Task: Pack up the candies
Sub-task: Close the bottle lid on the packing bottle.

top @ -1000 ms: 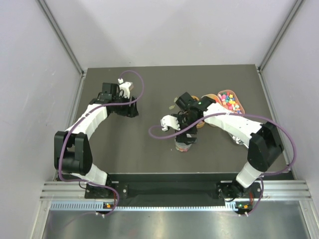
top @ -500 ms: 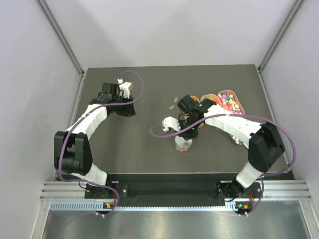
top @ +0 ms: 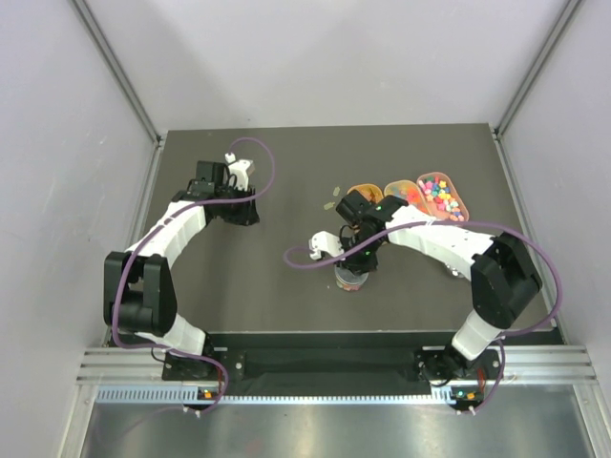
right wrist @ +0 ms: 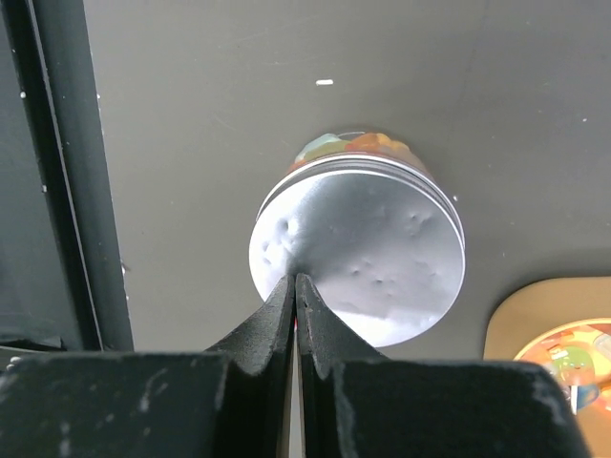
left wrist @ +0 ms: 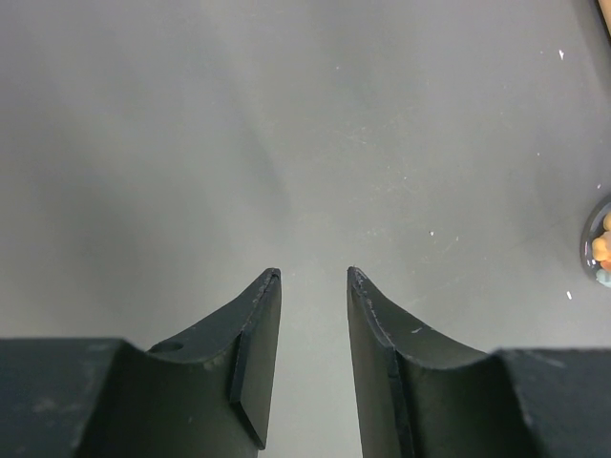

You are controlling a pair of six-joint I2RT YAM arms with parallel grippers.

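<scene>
Grey table, pale walls, left jaws part-open, empty, right jaws closed, empty

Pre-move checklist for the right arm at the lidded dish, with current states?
1. Right gripper shut: ok, jaws together, nothing between them.
2. Tips over the lid: ok, at its near edge; contact cannot tell.
3. Lid on the dish: ok; fully seated cannot tell.
4. Candies in the dish: ok, visible under the lid's far rim.
5. Left gripper out of the way: ok, open, empty, over the table.
6. Tray beside the dish emptied: not ok, it holds candies.
</scene>
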